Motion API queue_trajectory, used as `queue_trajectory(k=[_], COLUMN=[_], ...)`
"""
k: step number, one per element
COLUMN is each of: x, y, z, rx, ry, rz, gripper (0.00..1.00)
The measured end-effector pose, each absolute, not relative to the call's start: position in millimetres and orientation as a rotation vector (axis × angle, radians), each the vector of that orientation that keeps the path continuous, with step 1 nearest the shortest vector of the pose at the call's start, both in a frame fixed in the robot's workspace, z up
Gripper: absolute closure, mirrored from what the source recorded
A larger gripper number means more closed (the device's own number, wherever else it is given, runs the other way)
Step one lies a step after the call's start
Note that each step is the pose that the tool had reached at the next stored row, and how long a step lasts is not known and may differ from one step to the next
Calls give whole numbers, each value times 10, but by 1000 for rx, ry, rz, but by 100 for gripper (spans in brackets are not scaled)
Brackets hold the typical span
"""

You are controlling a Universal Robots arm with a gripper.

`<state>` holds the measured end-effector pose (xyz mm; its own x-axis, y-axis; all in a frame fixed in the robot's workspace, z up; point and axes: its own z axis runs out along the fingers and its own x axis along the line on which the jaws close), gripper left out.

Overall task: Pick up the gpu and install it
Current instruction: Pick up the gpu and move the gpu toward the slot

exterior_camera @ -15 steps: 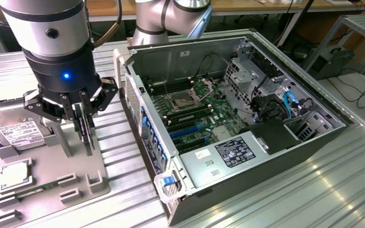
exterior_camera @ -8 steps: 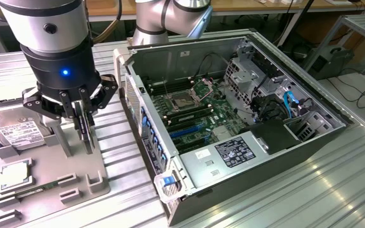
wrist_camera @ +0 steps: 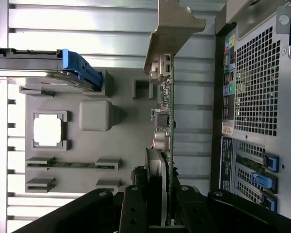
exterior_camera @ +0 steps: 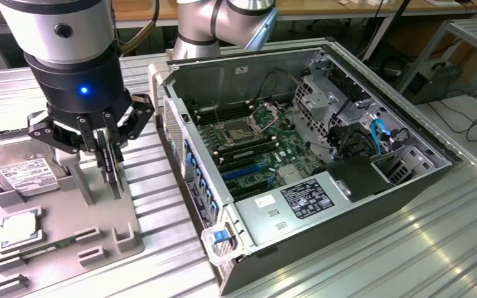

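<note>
Exterior view: one gripper [exterior_camera: 106, 148] clamped shut on one gpu [exterior_camera: 115, 180], edge-on over one tray [exterior_camera: 81, 230]; one hard drive [exterior_camera: 15, 171]; one open case [exterior_camera: 238, 74]

- arm [exterior_camera: 56, 31]: smooth satin silver metal shell, glossy black collar below.
- gripper [exterior_camera: 106, 158]: matt black finish.
- gpu [wrist_camera: 165, 114]: green circuit board, dull silver-beige metal bracket.
- tray [exterior_camera: 64, 242], near left: matt grey plastic.
- hard drive [exterior_camera: 19, 171]: bare silver metal, white paper label.
- table [exterior_camera: 404, 248]: ribbed aluminium, bright and reflective.
- computer case [exterior_camera: 363, 217], right: matt black outside, dull grey sheet metal inside, perforated metal rear.
- latches [exterior_camera: 199, 183]: blue plastic, slightly glossy.
</note>
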<state>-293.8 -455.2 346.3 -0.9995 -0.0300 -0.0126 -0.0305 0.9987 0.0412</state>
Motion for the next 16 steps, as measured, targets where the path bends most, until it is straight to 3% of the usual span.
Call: queue_trajectory(k=[16], x=[-2938], y=[-4552], z=[3606], rx=[-47], ry=[3123], rz=[65], gripper=[72])
